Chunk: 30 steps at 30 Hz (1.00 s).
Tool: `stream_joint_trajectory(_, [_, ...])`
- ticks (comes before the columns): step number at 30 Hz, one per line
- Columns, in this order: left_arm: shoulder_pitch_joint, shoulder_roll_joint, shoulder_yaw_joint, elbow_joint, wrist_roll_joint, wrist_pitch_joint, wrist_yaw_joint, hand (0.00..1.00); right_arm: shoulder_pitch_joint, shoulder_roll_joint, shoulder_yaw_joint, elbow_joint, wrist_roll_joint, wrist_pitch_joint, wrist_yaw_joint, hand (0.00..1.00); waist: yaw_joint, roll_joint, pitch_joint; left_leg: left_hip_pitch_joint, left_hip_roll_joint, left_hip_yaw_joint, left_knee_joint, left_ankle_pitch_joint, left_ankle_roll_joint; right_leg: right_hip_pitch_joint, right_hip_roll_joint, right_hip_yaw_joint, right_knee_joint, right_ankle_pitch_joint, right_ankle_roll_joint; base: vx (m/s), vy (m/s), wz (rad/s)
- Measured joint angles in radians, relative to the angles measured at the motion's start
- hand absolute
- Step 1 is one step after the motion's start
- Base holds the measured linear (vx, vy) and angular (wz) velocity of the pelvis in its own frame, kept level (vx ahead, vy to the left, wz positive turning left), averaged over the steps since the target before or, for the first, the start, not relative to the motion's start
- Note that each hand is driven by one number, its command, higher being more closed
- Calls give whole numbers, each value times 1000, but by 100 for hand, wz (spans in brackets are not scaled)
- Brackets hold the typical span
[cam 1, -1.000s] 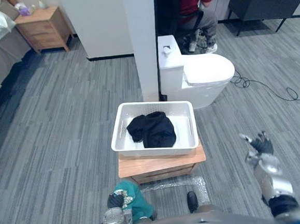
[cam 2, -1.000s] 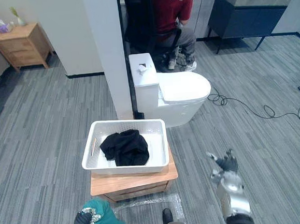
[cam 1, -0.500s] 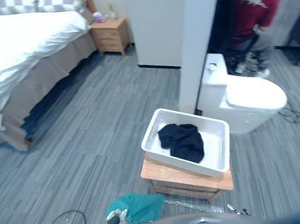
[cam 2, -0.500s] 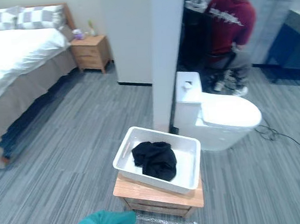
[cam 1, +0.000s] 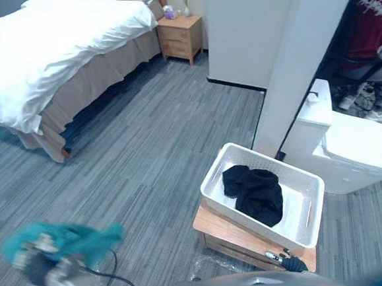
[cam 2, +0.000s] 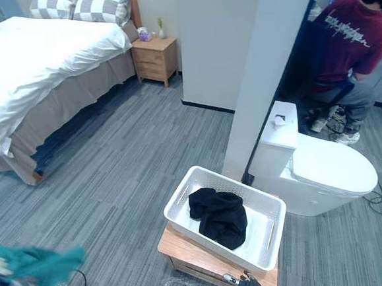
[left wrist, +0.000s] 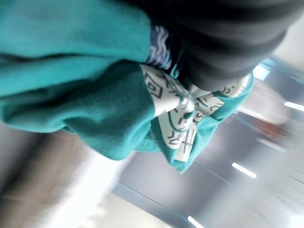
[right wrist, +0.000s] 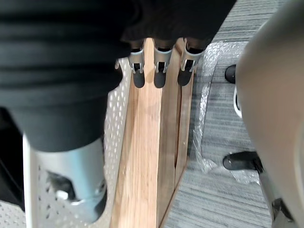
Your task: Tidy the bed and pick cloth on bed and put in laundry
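My left hand (cam 1: 38, 264) is low at the left, shut on a teal cloth (cam 1: 63, 238) with a white patterned patch (left wrist: 178, 118); the cloth bunches round the hand in the left wrist view. A white laundry basket (cam 1: 213, 168) stands on a low wooden stool (cam 1: 228, 236) and holds a black garment (cam 1: 256, 191). Down by the stool's front edge hangs my right hand (cam 1: 286, 262), open, its straight fingers (right wrist: 160, 76) over the wood beside the basket's perforated wall (right wrist: 111, 118). The bed (cam 1: 44, 42) with its white duvet lies at the far left.
A white pillar (cam 1: 294, 62) and a toilet (cam 1: 367, 152) stand right behind the basket. A person in a red shirt (cam 1: 376, 16) sits beyond them. A wooden nightstand (cam 1: 181, 36) is beside the bed. Clear plastic wrap (cam 1: 207, 269) lies on the floor by the stool.
The camera has swung, bringing more of the bed into view. My left hand has moved out to the left and higher with the teal cloth. My right hand has moved lower and in to the stool's front edge.
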Motion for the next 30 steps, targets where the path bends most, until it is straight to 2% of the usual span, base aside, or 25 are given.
stream_joint_trajectory(2, [-28,113,27,-126,172,-43,82,100,25,-17,-23,-1,1,-23,6,0,-1,4,-12,2,11,22,1,-6,-9,-15,4,14,12,3,-4,42,16,-22])
stream_joint_trajectory(4, [-52,180,19,-191,275,-70,104,100,56,-22,-40,-1,0,-28,9,0,-2,4,-34,2,16,42,1,-13,-13,-24,8,30,12,3,-5,91,5,-23])
stream_joint_trajectory(6, [-74,230,1,-253,314,-92,95,100,77,-19,-62,-1,-1,-30,15,0,-4,8,-55,4,22,61,7,-13,-11,-33,13,50,12,3,-5,107,0,-30])
stream_joint_trajectory(8, [-110,271,-50,-314,332,-102,22,100,94,-18,-73,-1,-2,-37,19,0,-7,11,-76,7,27,97,8,-15,-15,-47,19,90,11,3,-5,104,11,-33])
stream_joint_trajectory(13, [-118,279,-238,-337,410,-137,-102,100,93,-12,-91,-5,-42,-59,27,0,-24,15,-77,36,54,206,65,-58,-42,-48,37,201,14,4,-7,52,-17,-59])
stream_joint_trajectory(16, [-161,276,-385,-337,456,-135,-145,100,93,-16,-80,-5,-42,-57,26,0,-34,14,-78,36,71,260,83,-81,-48,-76,55,263,16,-11,-32,-8,-61,-62])
stream_joint_trajectory(17, [-172,272,-426,-337,482,-128,-159,100,92,-20,-66,-5,-40,-55,26,0,-37,13,-78,37,74,273,84,-81,-48,-84,60,285,16,-12,-33,-22,-64,-59])
stream_joint_trajectory(19, [-190,253,-531,-336,557,-89,-178,100,92,-32,-38,-5,-39,-42,20,0,-66,16,-76,40,82,293,87,-83,-52,-93,69,315,15,-15,-39,-27,-60,-41])
stream_joint_trajectory(21, [-198,251,-626,-329,621,-54,-189,100,88,-46,-12,-5,-36,-28,10,0,-81,17,-71,54,88,320,86,-83,-52,-100,77,336,15,-16,-40,-28,-59,-40])
stream_joint_trajectory(23, [-226,217,-725,-283,668,-16,-211,100,88,-59,10,-4,-21,-5,1,0,-97,18,-69,60,90,331,81,-82,-53,-102,83,354,15,-15,-40,-38,-45,-31])
stream_joint_trajectory(26, [-226,177,-821,-215,731,39,-221,100,78,-81,37,5,2,25,-7,0,-121,30,-45,74,86,343,68,-72,-57,-108,95,370,14,-9,-49,-49,-27,-17])
stream_joint_trajectory(27, [-226,174,-834,-205,740,44,-222,100,75,-83,43,11,4,30,-7,0,-123,30,-42,72,85,344,67,-71,-57,-112,96,372,14,-7,-51,-49,-25,-10])
stream_joint_trajectory(29, [-220,155,-885,-168,790,94,-229,100,46,-92,69,35,12,46,-15,0,-141,25,-14,72,86,350,50,-55,-56,-119,104,386,5,6,-54,-53,-36,-11])
stream_joint_trajectory(30, [-220,148,-895,-160,797,103,-229,100,45,-92,71,35,13,46,-16,0,-143,23,-12,72,86,351,48,-52,-56,-119,105,386,2,10,-55,-39,-38,-10])
